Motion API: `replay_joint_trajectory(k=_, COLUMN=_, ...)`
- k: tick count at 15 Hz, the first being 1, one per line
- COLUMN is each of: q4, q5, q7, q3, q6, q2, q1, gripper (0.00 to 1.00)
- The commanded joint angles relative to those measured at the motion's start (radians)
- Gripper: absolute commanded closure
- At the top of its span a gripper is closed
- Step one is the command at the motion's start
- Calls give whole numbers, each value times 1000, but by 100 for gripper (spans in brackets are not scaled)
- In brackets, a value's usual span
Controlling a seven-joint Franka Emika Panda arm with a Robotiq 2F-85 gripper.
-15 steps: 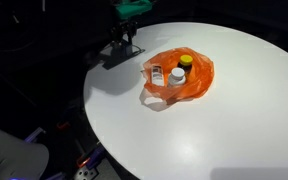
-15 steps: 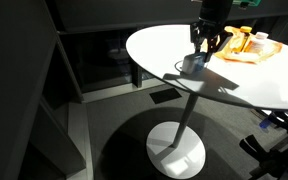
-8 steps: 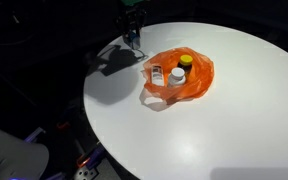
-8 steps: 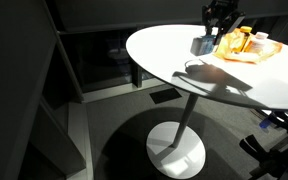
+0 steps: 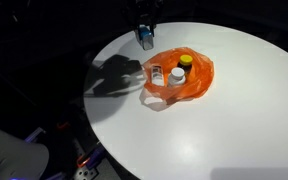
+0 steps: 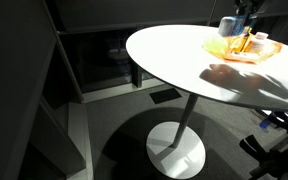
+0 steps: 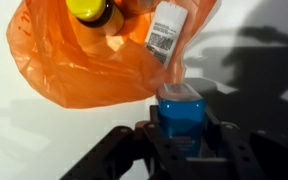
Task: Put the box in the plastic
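I grip blue box [image 7: 181, 113] - fingers [image 7: 146, 138] of gripper [image 7: 181, 128] pinch its sides, box carried clear above counter [image 5: 234, 120] to pass over rim of orange plastic bag [image 7: 89, 75]. Box just beside bag's edge, not inside. Long axis likely runs along fingers - one end faces bag.

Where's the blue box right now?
Bottom centre of the wrist view: the blue box is held in the gripper, lifted off the white table, at the edge of the orange plastic bag, not yet inside.
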Motion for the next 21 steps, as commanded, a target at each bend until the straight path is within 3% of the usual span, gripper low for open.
replay_joint_trajectory(k=1, q4=-37, q5=-41, q7=110, q3=-25, q6=-62, q2=-65, q1=-18, gripper=82)
replay_joint_trajectory(k=8, q4=-98, q5=-54, q7=225, q3=-82, q6=-114, q2=-127, q1=-60, gripper=82)
replay_joint_trajectory(k=15, q4=-89, q5=-51, q7=217, q3=-141, q6=-112, q2=-110, q1=-103, gripper=82)
replay_joint_trajectory(k=21, q4=-51, q5=-62, q7=219, q3=-146, q6=-118, q2=-68, q1=-108, gripper=82)
